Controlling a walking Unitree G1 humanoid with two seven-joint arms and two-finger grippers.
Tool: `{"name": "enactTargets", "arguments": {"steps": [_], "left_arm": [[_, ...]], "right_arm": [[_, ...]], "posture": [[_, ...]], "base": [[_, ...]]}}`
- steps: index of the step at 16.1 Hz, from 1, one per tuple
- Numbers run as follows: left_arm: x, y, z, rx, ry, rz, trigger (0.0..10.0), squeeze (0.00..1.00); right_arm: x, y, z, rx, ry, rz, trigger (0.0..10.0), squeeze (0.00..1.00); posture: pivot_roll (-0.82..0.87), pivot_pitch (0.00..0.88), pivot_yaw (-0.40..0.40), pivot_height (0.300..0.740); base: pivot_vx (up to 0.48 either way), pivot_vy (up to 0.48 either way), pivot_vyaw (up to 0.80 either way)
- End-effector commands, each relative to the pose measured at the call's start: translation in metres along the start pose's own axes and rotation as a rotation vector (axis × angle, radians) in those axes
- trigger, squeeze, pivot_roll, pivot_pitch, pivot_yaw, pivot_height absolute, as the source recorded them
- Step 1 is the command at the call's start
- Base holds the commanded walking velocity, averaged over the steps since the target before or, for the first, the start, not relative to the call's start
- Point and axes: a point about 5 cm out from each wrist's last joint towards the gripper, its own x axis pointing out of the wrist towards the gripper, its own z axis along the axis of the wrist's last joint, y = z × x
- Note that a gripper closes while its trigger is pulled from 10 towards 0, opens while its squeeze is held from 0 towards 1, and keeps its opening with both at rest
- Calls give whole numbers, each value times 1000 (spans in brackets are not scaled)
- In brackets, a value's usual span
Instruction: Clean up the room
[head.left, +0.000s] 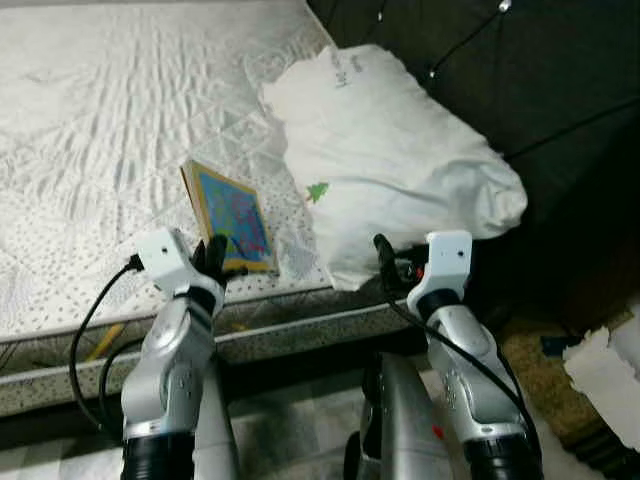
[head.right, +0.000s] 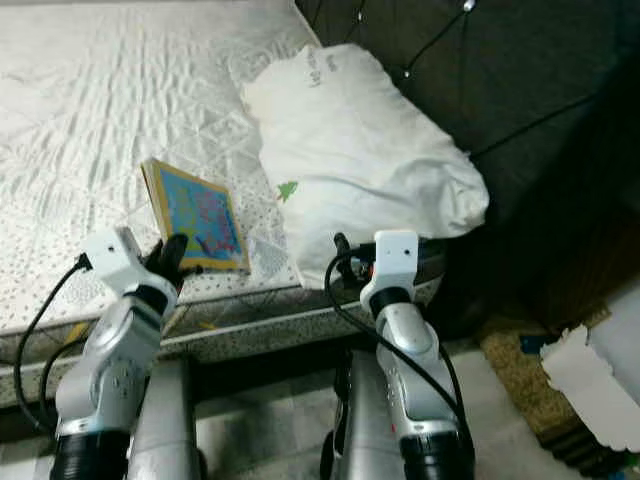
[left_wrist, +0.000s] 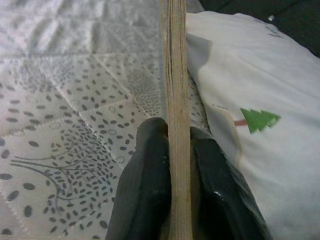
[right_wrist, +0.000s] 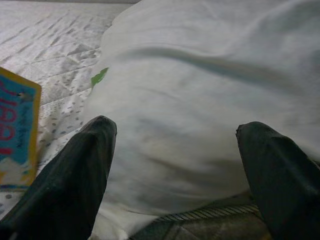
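book (head.left: 232, 214) on mattress (head.left: 100, 120) | pillow (head.left: 390, 160) right of book

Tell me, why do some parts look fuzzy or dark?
Left wrist view: the book edge is sharp, the pillow behind is soft. Right wrist view: the black fingers are close and blurry. Eye views: the bed is bright, the floor dim.

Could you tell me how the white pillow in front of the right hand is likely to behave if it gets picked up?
The pillow looks soft and creased, so it will probably sag and fold around the open right hand. It seems light for its bulk. It overhangs the mattress edge, so a push might slide it off.
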Motion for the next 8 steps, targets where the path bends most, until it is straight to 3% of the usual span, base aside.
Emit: {"name": "enactTargets", "arguments": {"steps": [1,4,5,8], "left_arm": [[0,-31,-20,-156,76,-61,10000,0],[0,-50,-29,-314,248,-82,10000,0],[-3,-54,-35,-400,334,-66,10000,0],[-7,-57,-32,-440,386,-90,10000,0]], "right_arm": [[1,0,0,-7,8,1,10000,0],[2,0,0,-10,6,3,10000,0],[3,0,1,-12,2,4,10000,0],[3,-1,1,-13,0,0,10000,0]], "posture": [[60,122,-65,518],[64,118,-67,518],[65,117,-66,518],[64,118,-66,518]], "base": [[0,0,0],[0,0,0],[0,0,0],[0,0,0]]}}
